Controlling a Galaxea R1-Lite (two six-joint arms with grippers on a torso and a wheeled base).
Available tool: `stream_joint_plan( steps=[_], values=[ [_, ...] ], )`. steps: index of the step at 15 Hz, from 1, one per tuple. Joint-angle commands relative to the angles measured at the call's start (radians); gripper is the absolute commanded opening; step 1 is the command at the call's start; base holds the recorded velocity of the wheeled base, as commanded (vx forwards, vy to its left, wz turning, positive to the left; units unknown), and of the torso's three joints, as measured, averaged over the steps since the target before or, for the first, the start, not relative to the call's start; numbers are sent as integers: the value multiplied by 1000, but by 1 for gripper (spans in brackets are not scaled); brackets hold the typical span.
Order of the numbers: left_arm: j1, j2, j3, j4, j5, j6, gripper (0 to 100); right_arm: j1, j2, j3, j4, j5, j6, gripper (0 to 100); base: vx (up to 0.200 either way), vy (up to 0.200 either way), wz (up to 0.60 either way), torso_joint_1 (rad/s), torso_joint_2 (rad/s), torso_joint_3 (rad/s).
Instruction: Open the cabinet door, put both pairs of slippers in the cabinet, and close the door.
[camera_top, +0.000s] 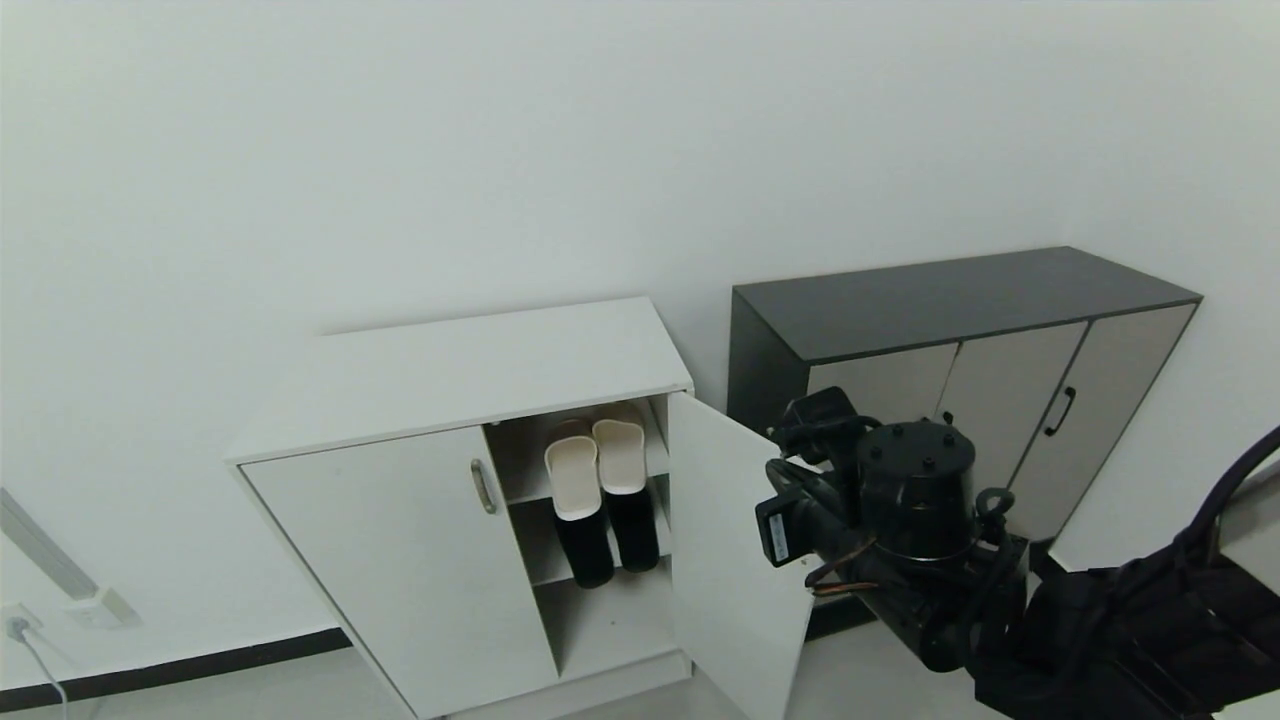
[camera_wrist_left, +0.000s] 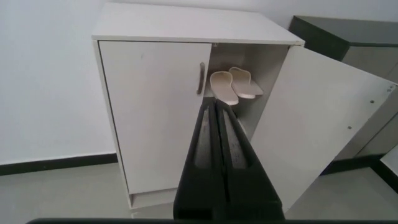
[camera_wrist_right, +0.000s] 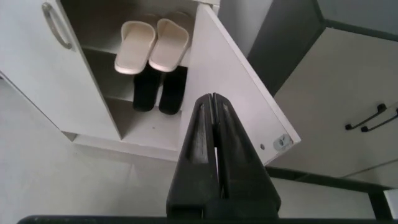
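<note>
Slippers (camera_wrist_right: 152, 53) of both pairs are already inside the cabinet (camera_top: 450, 370), so the loading part looks done.

The right fingers (camera_wrist_right: 200, 130) are pressed together with nothing between them. They hang just outside the open door (camera_top: 735, 560), near its free edge; whether they touch it I cannot tell. The left fingers (camera_wrist_left: 202, 137) are likewise clenched on nothing, held back from the cabinet front and pointing toward the open half.

Behind them, the white pair (camera_top: 598, 465) lies side by side on the upper shelf, one end of each jutting over the shelf's front edge. The black pair (camera_top: 608, 540) lies on the shelf directly below, also reaching over its front edge. The cabinet's other door (camera_top: 400, 560) is shut, its handle (camera_top: 483, 487) next to the opening. A dark cabinet (camera_top: 950, 300) stands just beside the white one, against the same wall (camera_top: 500, 150).

What remains, by my reading, is one step — swinging the door shut. The right arm is the better placed for that push. The overhanging slippers are worth watching, since the door could catch on them before it seats.
</note>
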Motion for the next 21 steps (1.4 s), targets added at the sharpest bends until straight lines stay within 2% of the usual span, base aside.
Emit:
stream_joint_plan(
  steps=[1, 4, 7, 10, 14, 16, 21],
  values=[
    [0, 1, 0, 0, 1, -1, 0, -2, 3, 0, 0, 1, -2, 0, -200, 0, 0, 7, 7, 2],
    [0, 1, -1, 0, 1, 1, 0, -19, 6, -19, 3, 2, -4, 0, -67, 0, 0, 6, 4, -1],
    [0, 1, 0, 0, -1, 1, 0, -111, 46, -126, 15, 5, 4, 0, 0, 0, 0, 0, 0, 0],
    [0, 1, 0, 0, -1, 1, 0, -197, 90, -269, 139, 31, 25, 0, 0, 0, 0, 0, 0, 0],
    [0, 1, 0, 0, -1, 1, 0, -274, 165, -537, 425, 103, 131, 0, 0, 0, 0, 0, 0, 0],
    [0, 1, 0, 0, -1, 1, 0, -306, 204, -639, 524, 143, 180, 0, 0, 0, 0, 0, 0, 0],
    [0, 1, 0, 0, -1, 1, 0, -347, 294, -717, 573, 177, 231, 0, 0, 0, 0, 0, 0, 0]
  ],
)
